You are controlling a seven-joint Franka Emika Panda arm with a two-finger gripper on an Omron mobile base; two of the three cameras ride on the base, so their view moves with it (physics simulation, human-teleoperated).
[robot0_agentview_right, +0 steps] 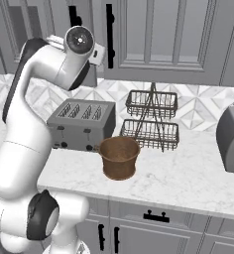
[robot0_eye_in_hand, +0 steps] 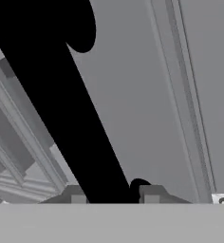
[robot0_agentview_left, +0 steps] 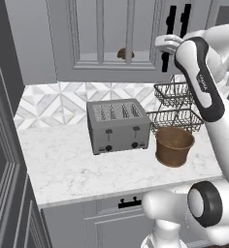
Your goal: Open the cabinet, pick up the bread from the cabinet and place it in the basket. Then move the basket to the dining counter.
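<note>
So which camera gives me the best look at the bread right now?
The left base view: the bread shows as a small brown lump behind the cabinet glass, above the toaster. In the right base view the arm covers that part of the cabinet, and the hand view is close on the black door handle.

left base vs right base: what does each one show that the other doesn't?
Left base view alone: the bread behind the cabinet glass, and a dark tall panel at far left.
Right base view alone: a grey appliance in clear view at far right, and the lower door handles.
Both: toaster, basket, wire basket rack, marble worktop, and the black handles where the arm reaches.
</note>
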